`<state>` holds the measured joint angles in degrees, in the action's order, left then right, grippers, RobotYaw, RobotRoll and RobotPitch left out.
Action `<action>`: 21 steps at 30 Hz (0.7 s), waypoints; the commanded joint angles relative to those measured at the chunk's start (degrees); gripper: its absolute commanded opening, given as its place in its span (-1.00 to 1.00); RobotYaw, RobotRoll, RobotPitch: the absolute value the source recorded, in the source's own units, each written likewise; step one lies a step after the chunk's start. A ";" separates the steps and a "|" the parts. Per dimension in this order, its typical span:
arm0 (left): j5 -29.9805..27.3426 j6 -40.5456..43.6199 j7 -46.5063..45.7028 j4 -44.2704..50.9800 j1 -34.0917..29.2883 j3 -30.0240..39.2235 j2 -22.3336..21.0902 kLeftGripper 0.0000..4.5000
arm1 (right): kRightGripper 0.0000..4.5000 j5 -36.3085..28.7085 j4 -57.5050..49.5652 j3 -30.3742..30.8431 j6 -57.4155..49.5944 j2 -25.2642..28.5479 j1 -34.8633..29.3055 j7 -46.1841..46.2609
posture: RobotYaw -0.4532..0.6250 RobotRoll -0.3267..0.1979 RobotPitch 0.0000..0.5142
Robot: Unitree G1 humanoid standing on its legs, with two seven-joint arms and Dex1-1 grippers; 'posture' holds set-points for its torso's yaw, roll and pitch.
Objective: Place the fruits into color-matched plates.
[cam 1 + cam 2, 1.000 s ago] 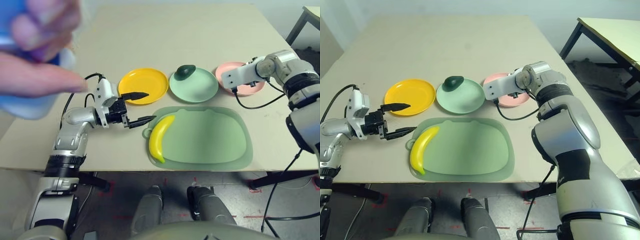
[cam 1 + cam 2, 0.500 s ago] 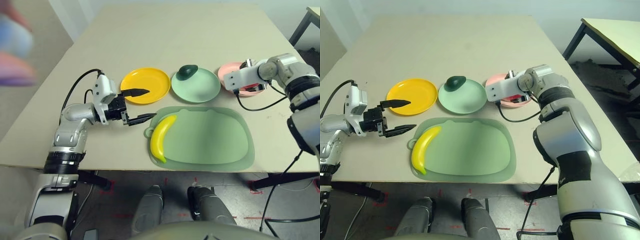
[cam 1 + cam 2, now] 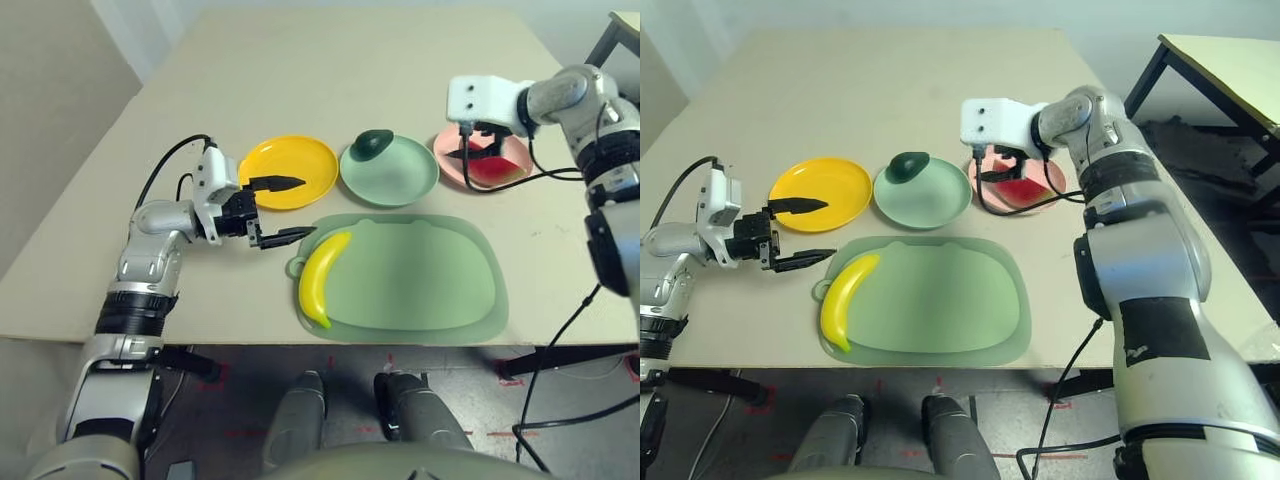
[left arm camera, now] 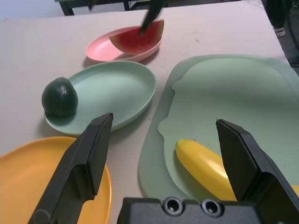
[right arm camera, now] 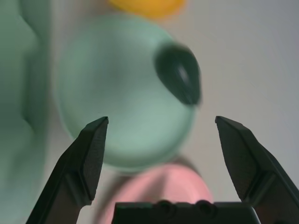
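One fruit is not yet in its place, and most of the risk lies around it. On the beige bench (image 3: pixel 330 70) lies the large light green mat with a ring tab (image 3: pixel 420 280), and the curved yellow toy banana (image 3: pixel 322 276) rests along the mat's edge on the robot's left side, well apart from any plate.

Beyond the mat stand the three round shallow plastic plates in a row. The yellow-orange plate (image 3: pixel 300 165) has no fruit in it. The pale mint green plate (image 3: pixel 400 175) carries the dark green oval avocado (image 3: pixel 375 143) near its far rim. The pink plate (image 4: pixel 100 47) holds the red watermelon wedge with green rind (image 4: pixel 138 39).

The left gripper (image 3: pixel 282 210) hovers between the yellow-orange plate and the mat, its fingers spread wide and holding nothing. The right gripper (image 3: pixel 478 150) hangs just above the pink plate, fingers also wide apart and empty.

I judge three dangers:
- The banana is smooth and curved, so the fingers may close on its rounded back and squeeze it out sideways.
- A low approach may catch the mat edge or ring tab and drag the mat against the plates.
- The right gripper, if it swings low when leaving, may knock the wedge or push the light pink plate.
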<state>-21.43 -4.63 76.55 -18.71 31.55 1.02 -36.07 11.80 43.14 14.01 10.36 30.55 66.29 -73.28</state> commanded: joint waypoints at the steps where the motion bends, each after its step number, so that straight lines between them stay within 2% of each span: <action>1: 0.77 -0.69 1.04 -0.88 0.36 -0.32 -0.62 1.00 | 0.99 -6.87 -23.87 -2.86 -18.34 1.29 -10.13 -1.83 | -0.19 0.25 -0.45; 5: 0.57 -0.72 1.31 -0.27 -0.09 -0.19 -0.89 1.00 | 0.99 -13.86 -41.58 -9.65 -35.71 2.33 -22.94 3.44 | -0.17 0.25 -0.46; 10: 0.49 -0.78 1.49 0.21 -0.82 -0.13 -1.26 1.00 | 0.99 -21.31 -54.53 -18.05 -42.12 2.49 -35.96 9.97 | -0.17 0.25 -0.47; 13: 2.36 -2.67 2.62 -0.38 0.24 -1.36 -2.24 1.00 | 0.99 -24.61 -62.41 -19.54 -38.55 0.88 -46.67 12.18 | -0.18 0.25 -0.47; 16: 3.28 -3.11 3.77 -0.37 3.70 -2.41 -2.45 1.00 | 0.99 -26.82 -65.70 -18.75 -31.64 -1.32 -54.12 12.88 | -0.18 0.25 -0.48; 18: 6.29 -7.23 6.19 -2.01 7.13 -4.60 -3.57 1.00 | 0.99 -26.07 -64.97 -17.28 -25.55 -1.52 -58.63 12.34 | -0.18 0.25 -0.50; 21: 13.01 -18.96 12.15 -6.03 12.74 -9.94 -6.49 1.00 | 0.99 -24.70 -61.17 -14.97 -16.43 -0.88 -64.13 10.82 | -0.17 0.25 -0.52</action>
<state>-12.28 -17.59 85.37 -22.54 43.00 -6.09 -41.57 -13.42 -20.11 -2.39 -10.61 29.11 3.76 -61.51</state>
